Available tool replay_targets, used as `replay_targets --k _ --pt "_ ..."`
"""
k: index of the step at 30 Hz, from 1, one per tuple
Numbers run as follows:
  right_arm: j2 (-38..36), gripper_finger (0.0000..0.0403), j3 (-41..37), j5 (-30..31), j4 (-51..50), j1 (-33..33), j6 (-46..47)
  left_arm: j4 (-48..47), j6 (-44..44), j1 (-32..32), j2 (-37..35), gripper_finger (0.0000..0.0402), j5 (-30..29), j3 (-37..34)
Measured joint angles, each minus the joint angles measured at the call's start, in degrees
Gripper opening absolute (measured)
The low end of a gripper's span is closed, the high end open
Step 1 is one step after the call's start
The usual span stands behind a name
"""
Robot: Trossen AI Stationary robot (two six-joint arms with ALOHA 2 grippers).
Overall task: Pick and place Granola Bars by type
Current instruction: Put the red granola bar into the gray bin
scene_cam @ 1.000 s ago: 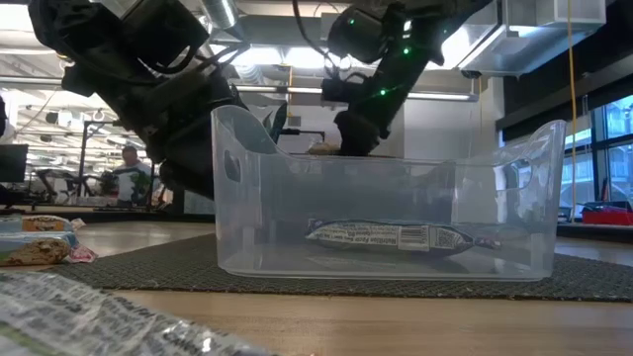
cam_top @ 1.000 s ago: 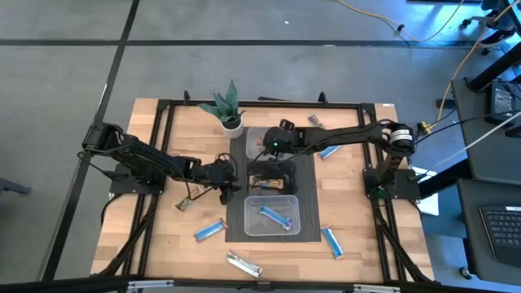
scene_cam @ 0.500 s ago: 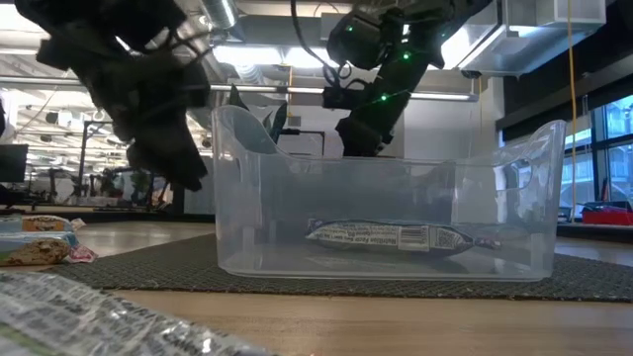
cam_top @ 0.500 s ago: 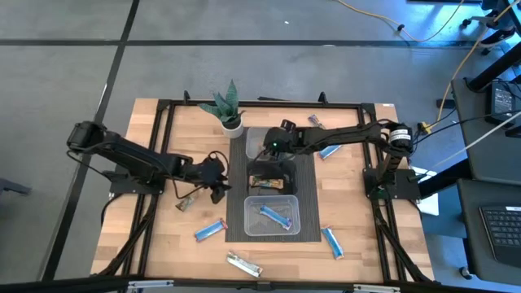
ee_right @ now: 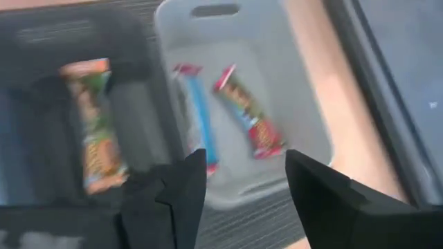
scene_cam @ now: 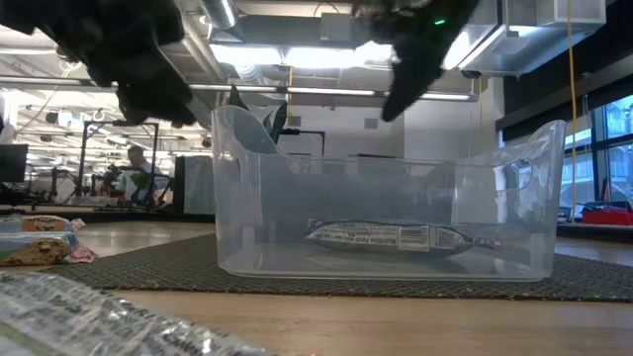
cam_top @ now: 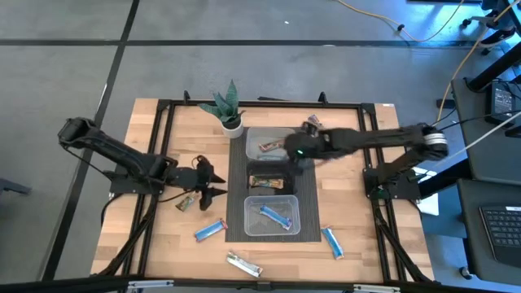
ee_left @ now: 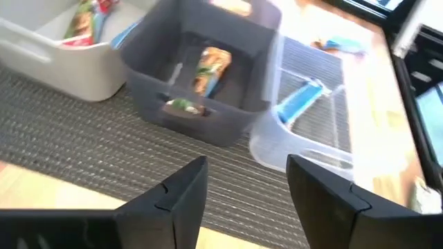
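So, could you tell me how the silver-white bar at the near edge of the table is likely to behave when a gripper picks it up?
The silver-white bar lies flat and thin, so it probably won't roll or tip. Its wrapper looks glossy and crinkled in the low view, so it may be slippery and give slightly under the fingers. It looks small and is probably light.

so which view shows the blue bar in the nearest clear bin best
The high view: the blue bar lies unobstructed in the clear bin. The left wrist view shows it blurred, the low view only side-on through the bin wall, and the right wrist view not at all.
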Motion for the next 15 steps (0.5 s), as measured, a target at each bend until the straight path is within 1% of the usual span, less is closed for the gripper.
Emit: replay_targets --k 3,7,11,13,15 --pt "-7.1 0.0200 -7.6 0.1 2.4 3.1 3.4 -1.7 0.6 -3.1 -0.2 0.0191 -0.1 1.4" --pt "-16.3 0.0200 -15.9 2.6 7.1 6.4 9.0 -10.6 -2.1 -7.8 2.2 0.0193 -1.0 6.4" --pt "-23.1 0.0200 -22.5 4.3 12.9 8.4 12.9 -19.2 -6.2 -12.2 8.4 0.0191 -3.0 12.5" --pt "-25.3 0.0200 -25.0 4.4 15.5 8.7 13.9 -22.7 -8.8 -13.9 12.2 0.0190 -2.9 15.1" --pt "-26.7 0.0200 -27.1 4.5 17.5 8.7 14.7 -24.2 -11.0 -15.3 16.1 0.0190 -2.0 17.2"
